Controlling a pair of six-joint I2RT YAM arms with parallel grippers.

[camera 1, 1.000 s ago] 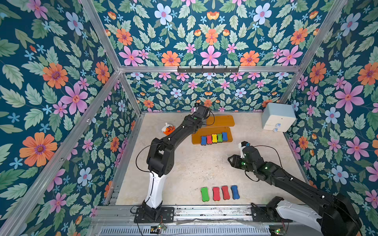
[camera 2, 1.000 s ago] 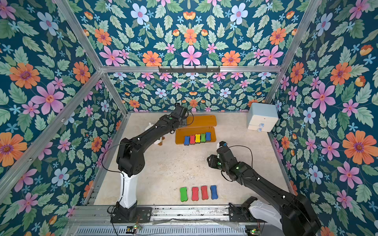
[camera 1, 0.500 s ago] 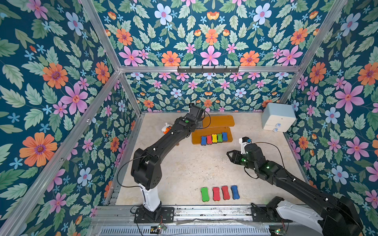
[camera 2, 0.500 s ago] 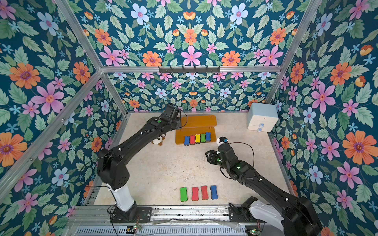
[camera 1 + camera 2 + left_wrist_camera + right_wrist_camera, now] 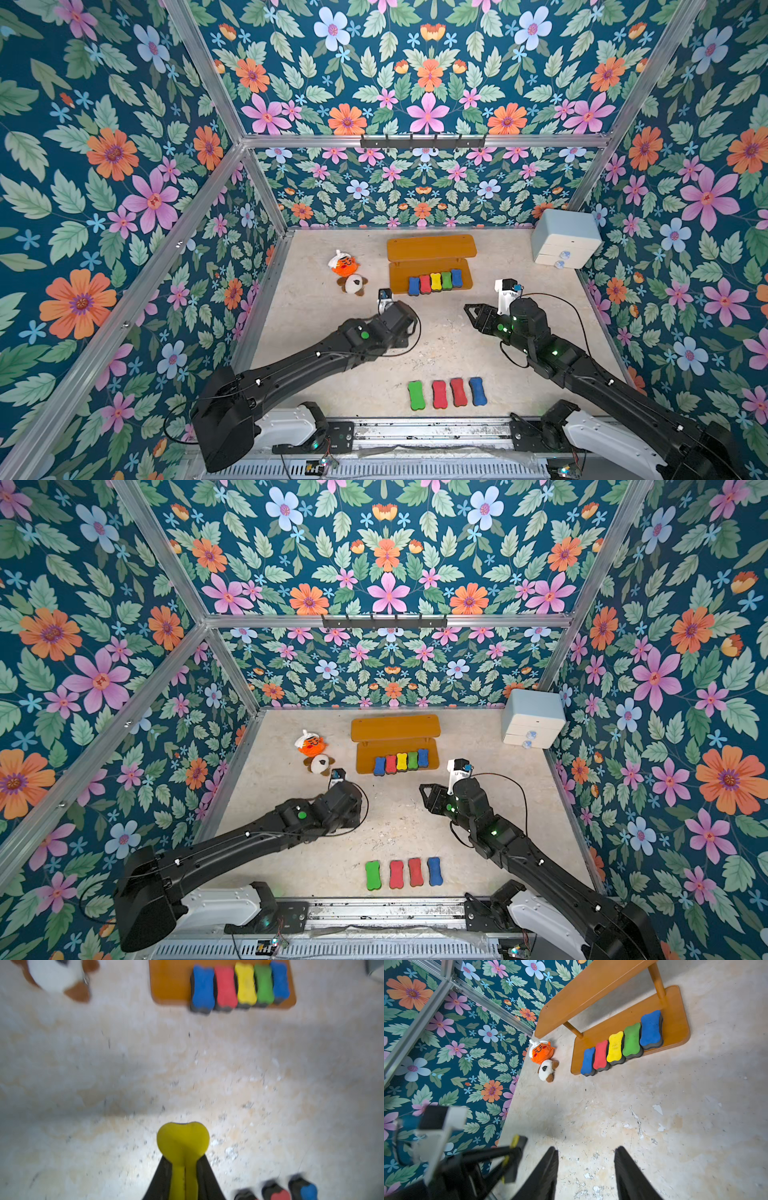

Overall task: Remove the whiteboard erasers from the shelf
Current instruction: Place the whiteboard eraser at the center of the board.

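Left jaws clamp a yellow eraser [image 5: 182,1142]; right jaws open, empty, well apart from five erasers [image 5: 615,1047] on the shelf [image 5: 676,1020]

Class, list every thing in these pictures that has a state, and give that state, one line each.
left pincer, shut on a yellow eraser
right pincer, open, empty
shelf, top board bare, lower board holding five erasers
four erasers, lying in a row on the table, off the shelf
drawer box, both drawers look shut
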